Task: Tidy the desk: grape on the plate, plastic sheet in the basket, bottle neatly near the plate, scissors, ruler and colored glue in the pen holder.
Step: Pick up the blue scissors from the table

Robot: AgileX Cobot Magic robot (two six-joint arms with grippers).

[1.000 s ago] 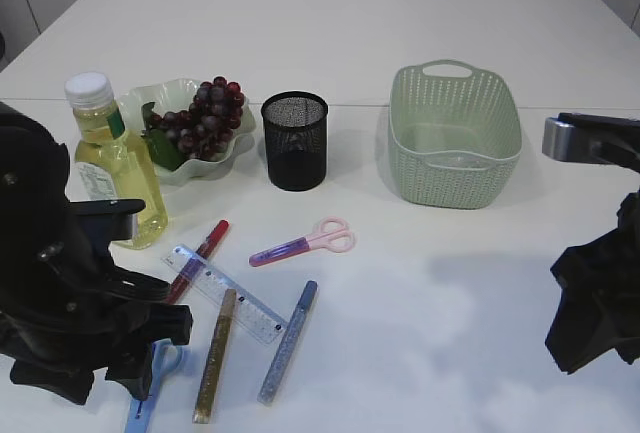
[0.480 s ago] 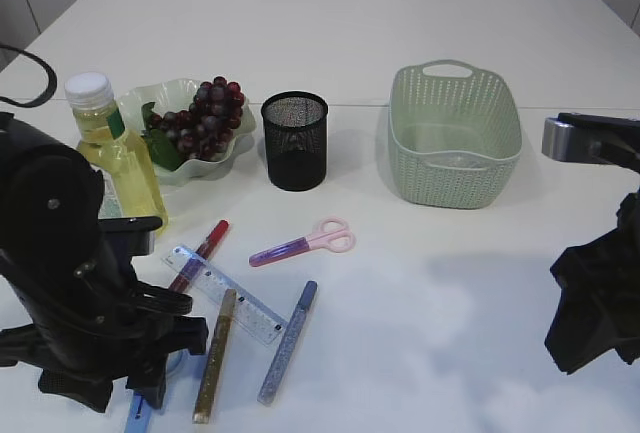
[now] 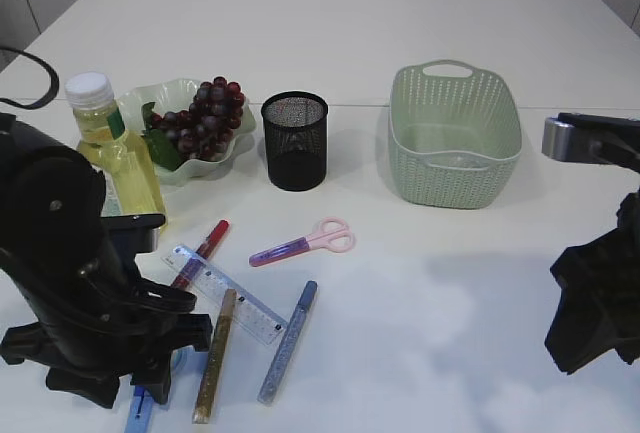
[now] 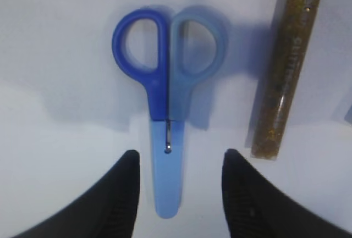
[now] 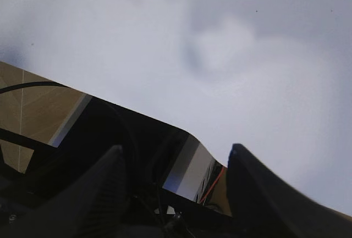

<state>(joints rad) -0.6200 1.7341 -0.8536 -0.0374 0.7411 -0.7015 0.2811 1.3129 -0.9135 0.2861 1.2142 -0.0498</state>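
Blue scissors (image 4: pixel 166 111) lie flat on the white tabletop (image 3: pixel 400 23), handles away from the left wrist camera and pale blade cover between the spread fingers of the left gripper (image 4: pixel 179 194), which grips nothing. Just beside them lies a gold glitter glue tube (image 4: pixel 286 67) printed "GLITTER". In the exterior view the left arm hides most of the scissors near the tabletop's front edge, and only a blue tip shows. Nearby lie a clear ruler (image 3: pixel 225 293), a red glue tube (image 3: pixel 198 258), a blue glue tube (image 3: pixel 288 341) and pink scissors (image 3: pixel 302 243). Farther back stand the black mesh pen holder (image 3: pixel 294 140), the plate (image 3: pixel 185 93) with grapes (image 3: pixel 205 118), and a yellow bottle (image 3: pixel 115 158) whose label is unreadable. The green basket (image 3: pixel 455 138) sits right, with open tabletop around it. The right gripper (image 5: pixel 173 194) hangs spread and empty above the tabletop.
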